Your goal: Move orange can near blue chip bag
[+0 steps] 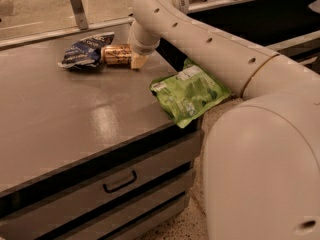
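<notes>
The orange can point(115, 54) lies on its side on the grey table top point(75, 114), at the back. Its left end touches the right edge of the blue chip bag point(86, 50), which lies flat at the back left. My gripper point(132, 58) hangs from the white arm point(200, 39) that reaches in from the right. It is opening at the can's right end, with one pale finger point(138, 61) showing in front of the can. The other finger is hidden behind the can.
A bright green bag point(189, 93) lies at the table's right edge and partly overhangs it. A metal post point(76, 6) stands behind the blue bag. Drawers with a dark handle point(120, 181) are below the front edge. My white body point(265, 169) fills the lower right.
</notes>
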You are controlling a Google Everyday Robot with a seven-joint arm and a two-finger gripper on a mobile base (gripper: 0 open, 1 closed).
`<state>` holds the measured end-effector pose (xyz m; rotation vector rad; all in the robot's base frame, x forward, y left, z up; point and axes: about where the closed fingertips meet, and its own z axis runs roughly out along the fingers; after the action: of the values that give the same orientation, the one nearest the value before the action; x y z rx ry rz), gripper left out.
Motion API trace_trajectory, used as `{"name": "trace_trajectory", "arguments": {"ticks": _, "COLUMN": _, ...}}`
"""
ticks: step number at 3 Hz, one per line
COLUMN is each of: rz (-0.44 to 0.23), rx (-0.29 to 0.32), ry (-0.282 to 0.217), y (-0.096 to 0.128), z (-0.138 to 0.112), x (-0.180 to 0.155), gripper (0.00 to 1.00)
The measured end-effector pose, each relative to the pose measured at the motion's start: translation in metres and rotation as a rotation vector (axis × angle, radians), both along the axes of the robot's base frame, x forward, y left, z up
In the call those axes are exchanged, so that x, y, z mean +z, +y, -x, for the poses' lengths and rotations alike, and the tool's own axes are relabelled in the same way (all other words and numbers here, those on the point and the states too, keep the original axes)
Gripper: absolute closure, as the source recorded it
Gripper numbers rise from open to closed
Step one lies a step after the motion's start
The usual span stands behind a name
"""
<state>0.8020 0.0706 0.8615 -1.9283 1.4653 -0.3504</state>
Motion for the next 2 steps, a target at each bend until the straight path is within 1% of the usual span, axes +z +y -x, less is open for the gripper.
{"name": "trace_trajectory", "arguments": {"ticks": 2, "rz": 0.002, "rx": 0.002, "ry": 0.005, "y": 0.0018, "z": 0.0001, "x": -0.0047, "gripper": 0.17}}
